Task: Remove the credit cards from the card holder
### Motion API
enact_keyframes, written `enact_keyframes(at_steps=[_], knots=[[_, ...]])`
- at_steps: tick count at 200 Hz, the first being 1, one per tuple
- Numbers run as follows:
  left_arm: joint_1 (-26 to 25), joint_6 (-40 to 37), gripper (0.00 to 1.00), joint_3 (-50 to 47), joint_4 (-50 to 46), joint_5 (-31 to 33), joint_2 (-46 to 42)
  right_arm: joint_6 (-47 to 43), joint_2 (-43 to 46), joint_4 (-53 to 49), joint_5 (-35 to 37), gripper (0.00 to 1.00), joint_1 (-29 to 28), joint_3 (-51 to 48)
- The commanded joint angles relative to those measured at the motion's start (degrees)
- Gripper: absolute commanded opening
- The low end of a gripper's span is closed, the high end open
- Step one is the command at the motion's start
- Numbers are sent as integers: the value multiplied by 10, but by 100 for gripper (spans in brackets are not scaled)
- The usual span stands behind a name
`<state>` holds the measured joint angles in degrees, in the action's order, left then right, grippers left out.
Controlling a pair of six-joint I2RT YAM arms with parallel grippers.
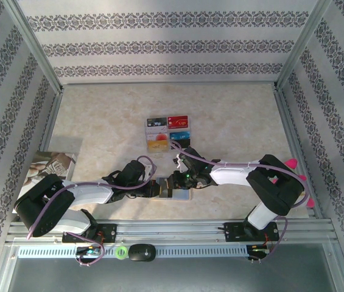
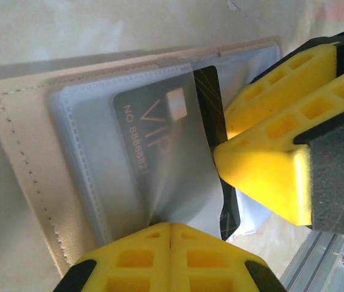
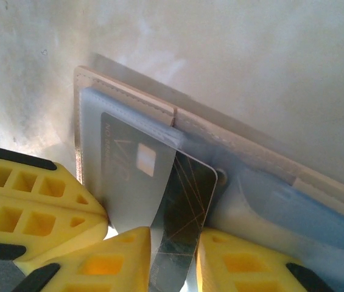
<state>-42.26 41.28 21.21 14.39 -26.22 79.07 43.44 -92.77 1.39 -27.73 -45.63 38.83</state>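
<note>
Open tan card holder (image 1: 181, 194) at the near middle of the table (image 1: 232, 115), with one card between the right gripper's fingers.
The left gripper (image 2: 170, 237) is closed at the holder's edge, seemingly pinching its clear sleeve (image 2: 92, 152). The right gripper (image 3: 175, 246) is closing on a dark VIP card (image 3: 184, 194) that sits partly out of that sleeve. Six colourful cards (image 1: 167, 132) lie farther back, and a booklet (image 1: 53, 163) lies at the left.

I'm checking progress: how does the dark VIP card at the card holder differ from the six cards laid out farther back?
The dark VIP card sits partly inside the clear sleeve of the card holder; the six cards lie in a clear holder on the table. The dark VIP card juts out at an angle; the six cards lie flat in a neat grid. All share the same card shape.
</note>
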Motion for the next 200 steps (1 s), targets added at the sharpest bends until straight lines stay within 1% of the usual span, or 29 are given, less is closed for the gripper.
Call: enact_keyframes(at_steps=[1, 51, 77, 98, 123, 152, 179, 191, 200], knots=[[4, 5, 0, -30, -76, 29, 37, 7, -19, 30, -43, 22, -9, -7], [4, 7, 0, -31, -80, 32, 33, 14, 13, 26, -16, 0, 10, -37], [4, 10, 0, -34, -83, 37, 27, 12, 45, 9, 1, 0, 36, -56], [4, 12, 5, -35, -82, 37, 27, 6, 66, -11, 8, 0, 48, -60], [4, 12, 7, -34, -81, 36, 32, 5, 80, -36, 5, 0, 58, -54], [4, 10, 13, -32, -79, 34, 32, -20, 94, -107, 11, 0, 58, -29], [4, 8, 17, -32, -74, 34, 30, -45, 131, -176, 37, 0, 68, -14], [4, 7, 20, -30, -71, 33, 29, -49, 149, -178, 34, 0, 78, -15], [4, 4, 21, -27, -70, 30, 32, -46, 160, -161, 19, 0, 83, -19]])
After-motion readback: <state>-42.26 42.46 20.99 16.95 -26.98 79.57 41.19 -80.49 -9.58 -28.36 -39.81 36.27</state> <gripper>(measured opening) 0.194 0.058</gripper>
